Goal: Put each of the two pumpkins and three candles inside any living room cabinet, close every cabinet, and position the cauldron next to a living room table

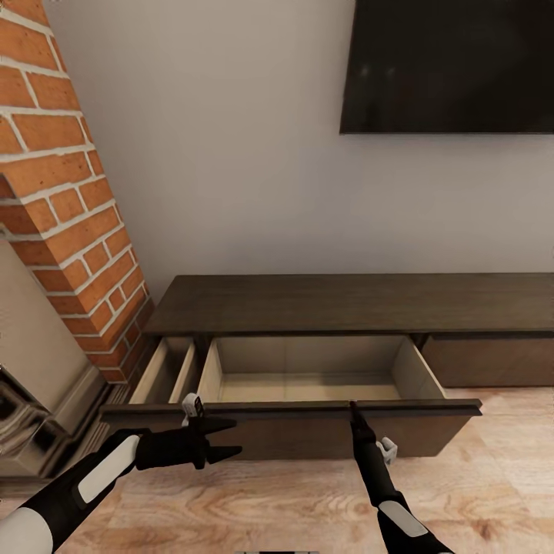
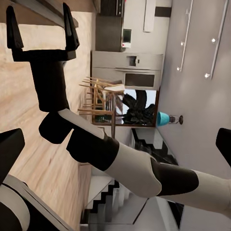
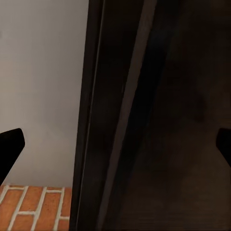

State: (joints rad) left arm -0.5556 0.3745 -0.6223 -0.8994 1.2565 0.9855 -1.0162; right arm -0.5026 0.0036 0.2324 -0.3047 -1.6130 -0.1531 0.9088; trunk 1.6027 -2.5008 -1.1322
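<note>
Head view: the robot faces the long dark-brown cabinet [image 1: 346,304] against the living-room wall, its wide drawer [image 1: 308,369] pulled well out and showing a pale beige, empty inside. A narrower compartment [image 1: 165,369] just to the left, beside the brick column [image 1: 69,200], also stands open. A dark television [image 1: 450,65] hangs on the wall above.

The right end effector [image 1: 355,415] rests at the top edge of the drawer front [image 1: 300,408], near its middle; the view is too edge-on to tell whether its fingers are parted or clenched. In the right wrist view, fingertips [image 3: 10,149] sit wide at both edges with dark wood between, which suggests they are spread. The left end effector [image 1: 223,438] hangs released in front of the drawer front, left of centre, fingers apart and grasping nothing.

No pumpkins or candles lie in the drawer.

The step in hand looks like working the drawer, either finishing its opening or readying it for loading. Done well, the right arm should keep its pull or push straight along the drawer's travel, not sideways, so the front does not bind. Both open compartments must be shut before the task ends.
</note>
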